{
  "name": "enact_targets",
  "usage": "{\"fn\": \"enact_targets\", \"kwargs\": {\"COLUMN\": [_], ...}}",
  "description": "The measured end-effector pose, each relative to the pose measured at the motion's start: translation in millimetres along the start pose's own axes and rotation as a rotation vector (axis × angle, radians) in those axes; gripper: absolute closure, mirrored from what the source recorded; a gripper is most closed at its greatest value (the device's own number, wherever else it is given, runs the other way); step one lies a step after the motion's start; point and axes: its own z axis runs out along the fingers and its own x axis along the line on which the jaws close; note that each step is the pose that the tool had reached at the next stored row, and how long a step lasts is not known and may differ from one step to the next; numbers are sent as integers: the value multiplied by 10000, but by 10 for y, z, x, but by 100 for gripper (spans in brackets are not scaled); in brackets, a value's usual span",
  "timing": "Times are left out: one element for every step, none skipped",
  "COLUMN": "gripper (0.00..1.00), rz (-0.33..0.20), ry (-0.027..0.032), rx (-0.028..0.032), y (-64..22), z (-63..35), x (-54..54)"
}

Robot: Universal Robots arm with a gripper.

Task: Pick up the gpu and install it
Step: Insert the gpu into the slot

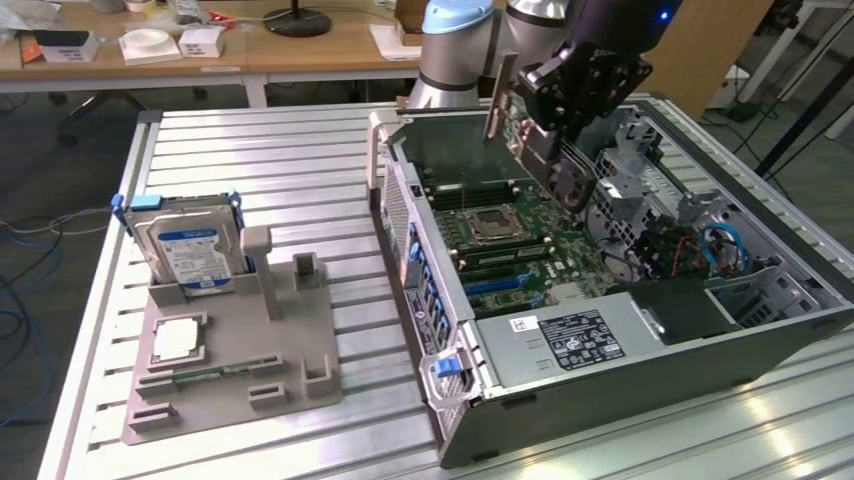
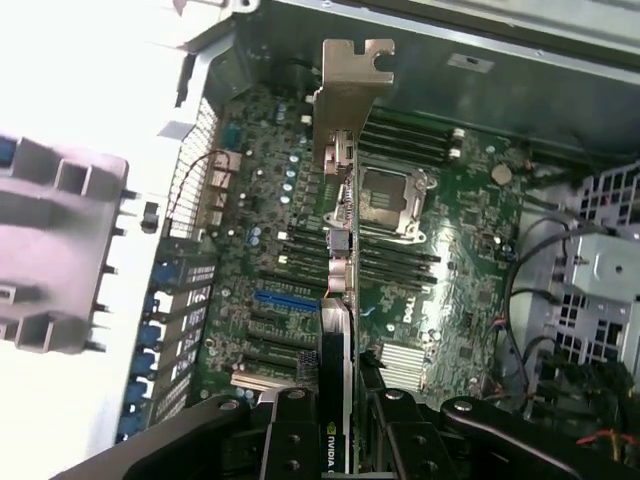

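Now, tool: I read it pinched narrow on the gpu.
Gpu place: upper right-centre of exterior view, held over the open case, clear of the motherboard.
Long axis: straight out from the tool, bracket farthest.

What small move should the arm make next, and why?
Probably ease the gpu down toward the blue slot. The tool holds it clamped above the motherboard, inside the open case, and it is not yet seated.
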Motion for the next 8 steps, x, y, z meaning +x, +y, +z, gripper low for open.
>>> {"fn": "enact_targets", "kwargs": {"gripper": [74, 74, 74, 74, 74, 74, 74, 74], "rz": [-180, -374, -552, -732, -910, -1090, -1267, -1447], "ry": [20, 41, 61, 81, 101, 120, 139, 159], "rx": [-3, -6, -9, -11, -14, -16, -19, -22], "y": [0, 0, 0, 0, 0, 0, 0, 0], "z": [0, 0, 0, 0, 0, 0, 0, 0], "x": [0, 0, 0, 0, 0, 0, 0, 0]}}
